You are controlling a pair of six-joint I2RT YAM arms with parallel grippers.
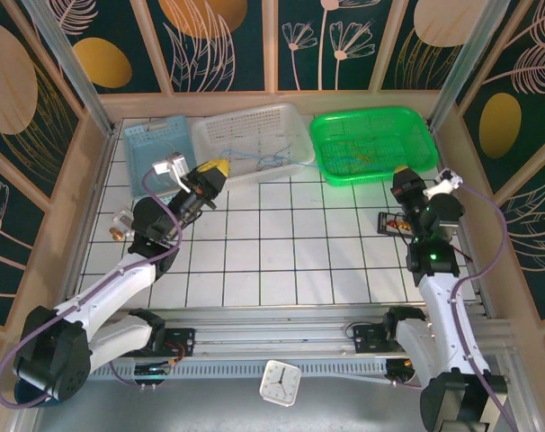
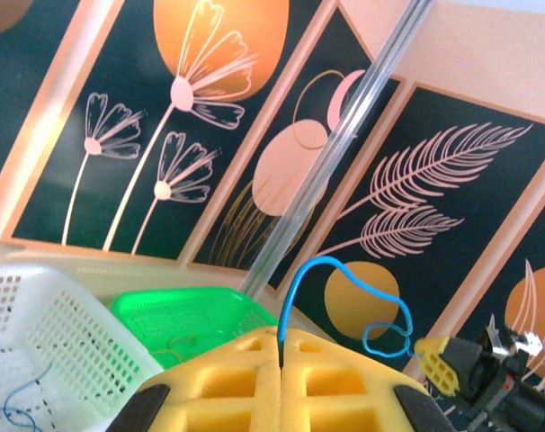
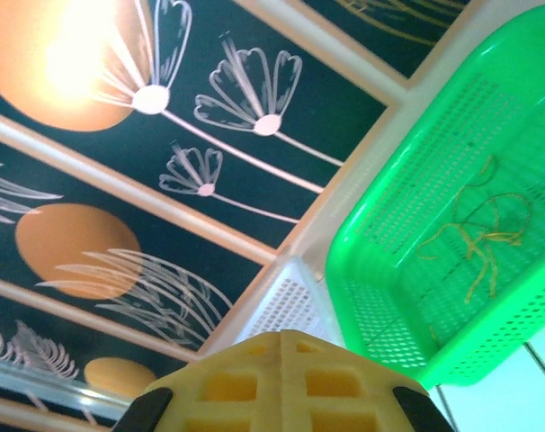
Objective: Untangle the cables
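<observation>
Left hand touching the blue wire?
Touching. Left wrist view: the blue wire comes straight out of the closed seam of the left hand, pinched there, then loops away above it.

Robotics lab test cell: white grid-tiled tabletop (image 1: 281, 256), aluminium extrusion rail (image 1: 281, 321) along the near edge, dark floral printed wall panels (image 1: 241, 54) boxing it in.

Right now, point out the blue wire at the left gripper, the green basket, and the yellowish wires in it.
blue wire (image 2: 329, 260), left wrist view, top of its arc.
green basket (image 3: 389, 315), right wrist view, near wall.
yellowish wires (image 3: 475, 238), right wrist view, middle of tangle.
</observation>
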